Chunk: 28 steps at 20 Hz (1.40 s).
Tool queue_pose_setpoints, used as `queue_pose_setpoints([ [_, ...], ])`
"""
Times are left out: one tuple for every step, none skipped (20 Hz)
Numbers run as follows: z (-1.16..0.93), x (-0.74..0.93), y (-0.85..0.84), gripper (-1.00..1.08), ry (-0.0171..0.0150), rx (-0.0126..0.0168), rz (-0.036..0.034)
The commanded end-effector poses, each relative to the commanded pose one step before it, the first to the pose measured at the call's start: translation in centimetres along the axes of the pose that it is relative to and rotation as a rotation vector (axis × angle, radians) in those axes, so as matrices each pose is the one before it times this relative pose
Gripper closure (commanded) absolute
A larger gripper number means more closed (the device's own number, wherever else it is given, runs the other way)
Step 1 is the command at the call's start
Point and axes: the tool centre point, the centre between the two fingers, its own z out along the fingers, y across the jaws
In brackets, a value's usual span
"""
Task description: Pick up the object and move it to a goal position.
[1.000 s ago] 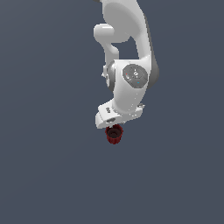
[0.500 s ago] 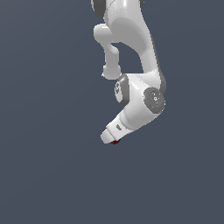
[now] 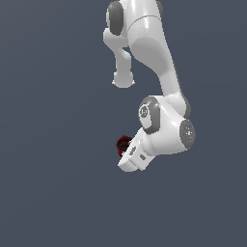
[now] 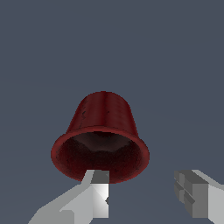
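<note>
the dark red cup (image 4: 103, 131) is seen up close in the wrist view, its flared rim turned toward the camera and a dark hollow shown inside. faint ribs are seen running down its tapered wall, and the surface is given a dull, slightly mottled sheen. one of the fingers (image 4: 98, 192) is overlapped with the cup's rim, while the other is set well off to the side, clear of the cup; the fingers are seen spread apart, and whether the near one actually touches the rim cannot be told.

in the exterior view, the cup (image 3: 123, 144) is glimpsed only as a small red patch, tucked against the white gripper (image 3: 126, 155) on the exterior view's left and largely hidden by it. the arm (image 3: 154, 53) is hung down from the top of frame, bent at a rounded grey-capped joint, with the wrist angled down toward the exterior view's left. smooth glossy white shells are shown against a plain slate-blue backdrop.
</note>
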Motion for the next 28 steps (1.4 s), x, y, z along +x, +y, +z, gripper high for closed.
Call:
queue_pose_setpoints([
  [0.259, 0.238, 0.335, -0.2, -0.05917, -0.01272, -0.074],
  [0.088, 0.084, 0.125, -0.2, -0.02341, -0.00408, -0.02815],
  [0.079, 0.076, 0.12, -0.2, -0.02355, -0.00359, -0.0277],
  [0.07, 0.069, 0.115, -0.2, -0.02361, -0.00307, -0.02718],
  [0.06, 0.061, 0.107, -0.2, -0.02311, -0.00249, -0.02605],
  [0.048, 0.052, 0.096, -0.2, -0.022, -0.00191, -0.02433],
  [0.038, 0.044, 0.085, -0.2, -0.02084, -0.00138, -0.02263],
  [0.03, 0.037, 0.075, -0.2, -0.01966, -0.00092, -0.021],
  [0.022, 0.032, 0.065, -0.2, -0.01846, -0.00053, -0.01943],
  [0.015, 0.026, 0.057, -0.2, -0.01725, -0.0002, -0.0179],
  [0.01, 0.023, 0.048, -0.2, -0.01604, 0.00008, -0.01643],
  [0.005, 0.019, 0.041, -0.2, -0.01482, 0.0003, -0.01501],
  [0.002, 0.015, 0.034, -0.2, -0.01358, 0.00046, -0.01361],
  [-0.001, 0.013, 0.028, -0.2, -0.01237, 0.00058, -0.01228],
  [-0.003, 0.011, 0.023, -0.2, -0.01113, 0.00065, -0.01096],
  [-0.005, 0.008, 0.019, -0.2, -0.01002, 0.0007, -0.00979],
  [-0.006, 0.007, 0.015, -0.2, -0.00894, 0.00071, -0.00869],
  [-0.006, 0.008, 0.011, -0.2, -0.0078, 0.00067, -0.00755],
  [-0.006, 0.001, 0.01, -0.2, -0.0068, 0.00066, -0.00652],
  [-0.006, -0.004, 0.009, -0.2, -0.00585, 0.00063, -0.00554],
  [-0.005, 0.006, 0.005, -0.2, -0.00492, 0.00051, -0.00472],
  [-0.005, 0.028, 0.0, -0.2, -0.00398, 0.00034, -0.00394],
  [-0.004, 0.022, -0.001, -0.2, -0.00276, 0.00023, -0.00275],
  [-0.001, -0.019, 0.004, -0.2, -0.00137, 0.00024, -0.00119],
  [0.001, -0.075, 0.013, -0.2, -0.00011, 0.00032, 0.00035],
  [0.006, -0.089, 0.015, -0.2, 0.00062, 0.00033, 0.00119],
  [0.005, 0.017, -0.002, -0.2, 0.0, 0.0, 0.0],
  [-0.011, 0.135, -0.023, -0.2, -0.00078, -0.00056, -0.0017],
])
